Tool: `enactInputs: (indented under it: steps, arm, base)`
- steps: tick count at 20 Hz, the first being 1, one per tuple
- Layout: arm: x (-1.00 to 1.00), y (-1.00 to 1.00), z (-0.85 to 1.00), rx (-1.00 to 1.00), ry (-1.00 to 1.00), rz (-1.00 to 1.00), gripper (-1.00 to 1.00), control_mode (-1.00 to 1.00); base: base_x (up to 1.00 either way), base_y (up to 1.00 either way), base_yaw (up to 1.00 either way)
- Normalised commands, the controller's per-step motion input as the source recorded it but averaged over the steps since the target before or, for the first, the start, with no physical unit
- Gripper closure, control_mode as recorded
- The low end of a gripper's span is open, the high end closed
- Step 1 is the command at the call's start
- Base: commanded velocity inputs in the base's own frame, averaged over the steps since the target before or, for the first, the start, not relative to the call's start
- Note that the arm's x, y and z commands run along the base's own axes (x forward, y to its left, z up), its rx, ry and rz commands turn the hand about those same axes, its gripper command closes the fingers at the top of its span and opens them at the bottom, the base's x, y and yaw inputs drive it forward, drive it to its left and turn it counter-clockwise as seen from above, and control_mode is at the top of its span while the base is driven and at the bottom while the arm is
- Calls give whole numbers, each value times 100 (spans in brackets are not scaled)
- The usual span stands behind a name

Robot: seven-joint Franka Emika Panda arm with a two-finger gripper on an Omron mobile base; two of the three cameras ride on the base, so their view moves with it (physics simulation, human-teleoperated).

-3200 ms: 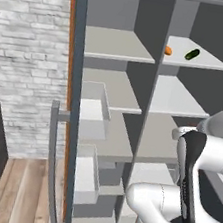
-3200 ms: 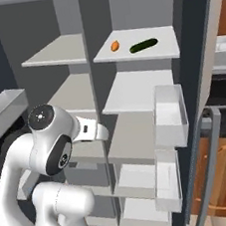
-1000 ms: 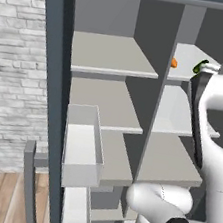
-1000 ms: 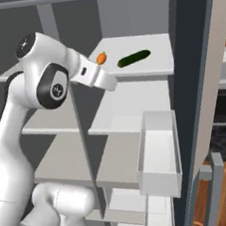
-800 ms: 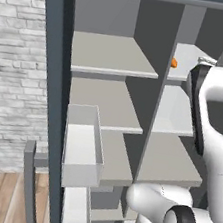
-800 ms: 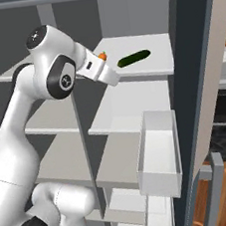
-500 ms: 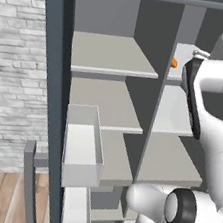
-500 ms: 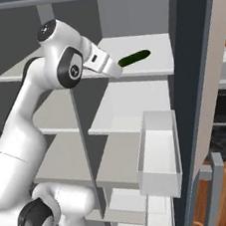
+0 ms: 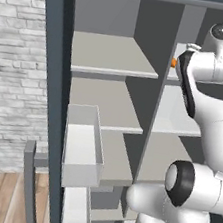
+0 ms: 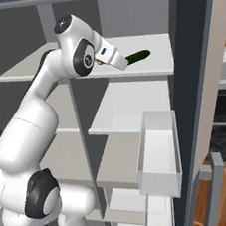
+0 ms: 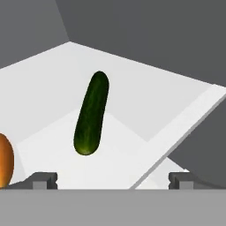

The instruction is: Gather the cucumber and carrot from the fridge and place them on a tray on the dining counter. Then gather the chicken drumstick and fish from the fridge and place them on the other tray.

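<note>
I see the tall dark grey fridge cabinet (image 9: pixel 48 74) standing open, its pale grey shelves (image 9: pixel 112 55) split by a dark vertical divider (image 9: pixel 162 91). A white open-topped door bin (image 9: pixel 80 149) hangs on the left door; another white door bin (image 10: pixel 157 152) sits on the right. A whitewashed brick wall (image 9: pixel 13 68) is at the left, with wooden plank flooring (image 9: pixel 4 198) below it

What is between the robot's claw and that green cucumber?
Nothing: in the hand view, bare white shelf separates the gripper from the cucumber.
</note>
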Motion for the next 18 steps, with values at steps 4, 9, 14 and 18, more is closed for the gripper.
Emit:
enactInputs:
  steps: [4,9,14,18]
  arm:
    - [47,-14,-13,0,1,0,-100,-100]
    - [43,-17,-21,1,4,0,-100,-100]
    - [47,-19,-17,3,3,0,-100,-100]
    - [47,-15,-10,5,3,0,-100,-100]
  base:
    - [0,0,0]
    - [0,0,0]
    - [0,0,0]
    - [0,0,0]
